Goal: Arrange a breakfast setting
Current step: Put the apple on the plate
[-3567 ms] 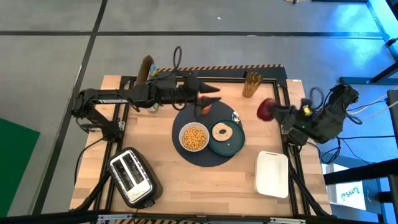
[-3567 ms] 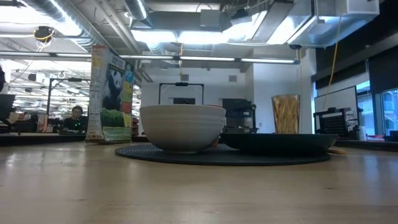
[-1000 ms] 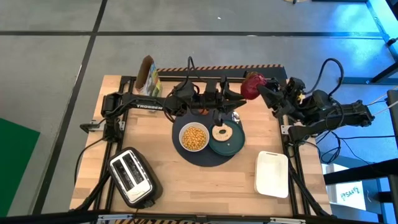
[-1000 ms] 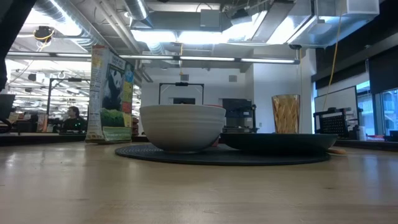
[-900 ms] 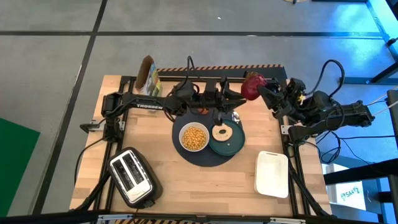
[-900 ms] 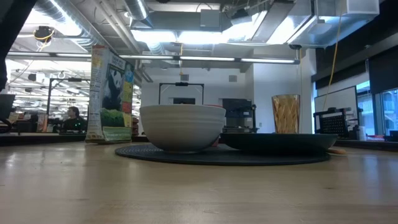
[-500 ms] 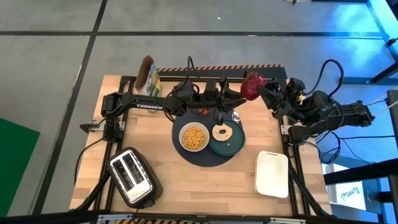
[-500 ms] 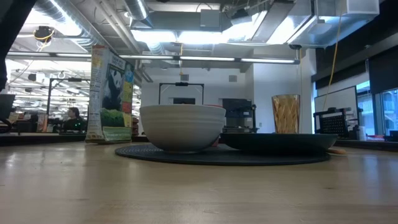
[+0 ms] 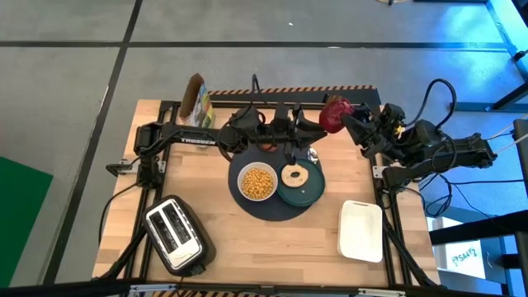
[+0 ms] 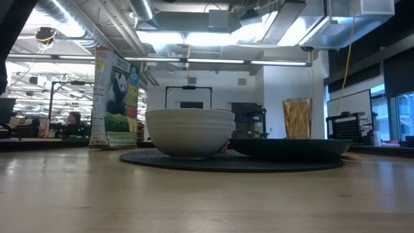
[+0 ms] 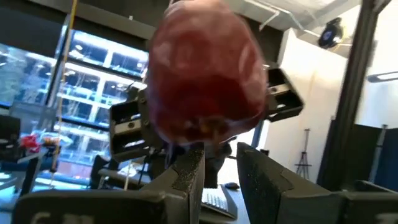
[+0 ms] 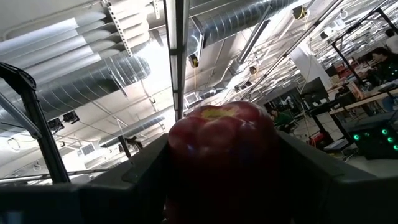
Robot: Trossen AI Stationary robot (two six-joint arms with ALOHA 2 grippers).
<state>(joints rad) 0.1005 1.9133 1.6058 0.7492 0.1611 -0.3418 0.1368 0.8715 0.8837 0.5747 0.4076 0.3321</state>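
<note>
My right gripper [image 9: 340,117] is shut on the dark-red fruit [image 9: 334,114], high above the table's far right part. My left gripper [image 9: 316,132] reaches in from the left. Its fingers [image 11: 189,177] stand just below and before the fruit [image 11: 208,74] with a narrow gap between them, so it is open. On the round dark-grey mat [image 9: 272,206] stand the white bowl [image 9: 257,181] of yellow cereal and the teal plate [image 9: 304,191] with the toasted ring [image 9: 294,175]. The spoon [image 9: 313,155] lies beside the plate. The orange cup [image 9: 268,148] is mostly hidden under my left arm. My right gripper pinches the fruit's two opposite sides [image 12: 180,155] between its two fingers [image 12: 134,180]. The fingers come roughly level from the table's right side. The fruit is lifted clear of the table, its yellowish end [image 12: 217,113] turned toward the wrist camera. My left gripper: I cannot tell whether its fingertip [image 11: 194,155] touches the fruit's underside.
A silver toaster [image 9: 173,233] stands at the near left and a white rectangular tray [image 9: 360,229] at the near right. A cereal box [image 9: 195,99] stands at the far left edge. In the low view a glass of golden sticks [image 10: 297,118] stands behind the plate [image 10: 291,147].
Over the last second nothing has visibly moved. Before that, my left gripper went toward the table's right, away from the orange cup. My right gripper carried the fruit toward the table's far edge and toward my left gripper.
</note>
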